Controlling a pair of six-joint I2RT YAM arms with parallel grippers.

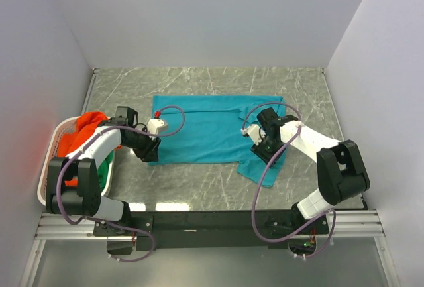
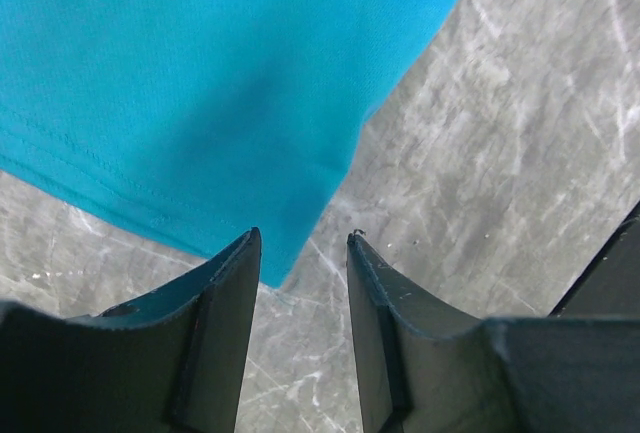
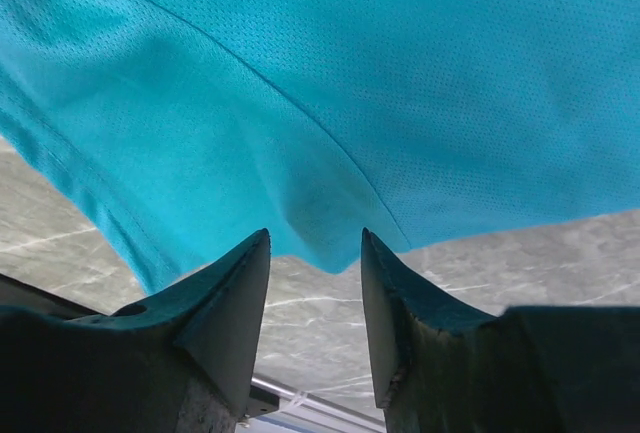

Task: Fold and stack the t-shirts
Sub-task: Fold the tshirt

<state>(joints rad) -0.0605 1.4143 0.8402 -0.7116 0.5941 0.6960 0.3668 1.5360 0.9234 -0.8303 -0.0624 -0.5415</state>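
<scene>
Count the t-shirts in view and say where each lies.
3. The teal t-shirt lies spread on the table; the orange t-shirt and the green t-shirt sit in the white basket at left. Others may be hidden beneath them.

**Teal on grey marble**

The teal shirt (image 1: 212, 131) is one plain colour. Seen close, it has a fine mesh weave, with tone-on-tone stitching along the hem just ahead of the left gripper (image 2: 300, 238). Under both grippers the table (image 1: 199, 81) is grey marble, veined white. The right gripper (image 3: 315, 238) has matt black fingers (image 3: 225, 303). Behind the left gripper, a white basket (image 1: 48, 168) holds an orange shirt (image 1: 86, 128) and a green shirt (image 1: 105, 171). The cables (image 1: 262, 181) are mauve — the arms (image 1: 311, 141) white and black.
</scene>
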